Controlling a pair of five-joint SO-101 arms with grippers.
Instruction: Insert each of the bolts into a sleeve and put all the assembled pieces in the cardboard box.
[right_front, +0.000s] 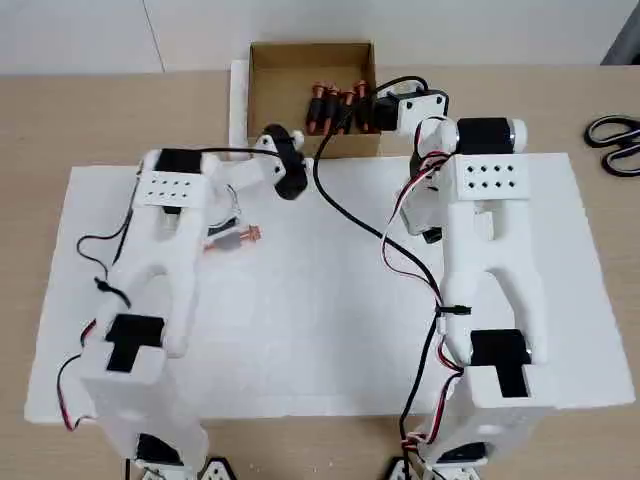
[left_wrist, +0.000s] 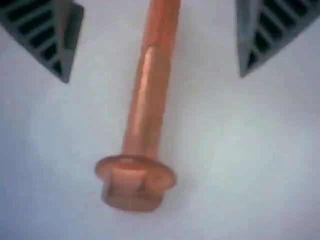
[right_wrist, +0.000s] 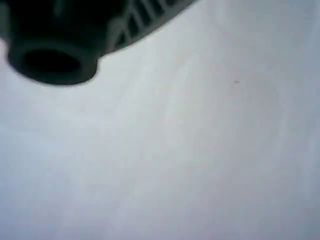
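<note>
Copper bolt (left_wrist: 145, 125) lies between the lowered left hand's (left_wrist: 153, 72) spread fingers (left_wrist: 50, 35).

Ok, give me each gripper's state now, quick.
Left gripper: open, straddling the bolt, not touching it.
Right gripper: closed on the black sleeve.

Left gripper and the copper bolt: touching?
Apart. Left wrist view shows bare foam between the bolt and both fingers of the open left gripper.
</note>
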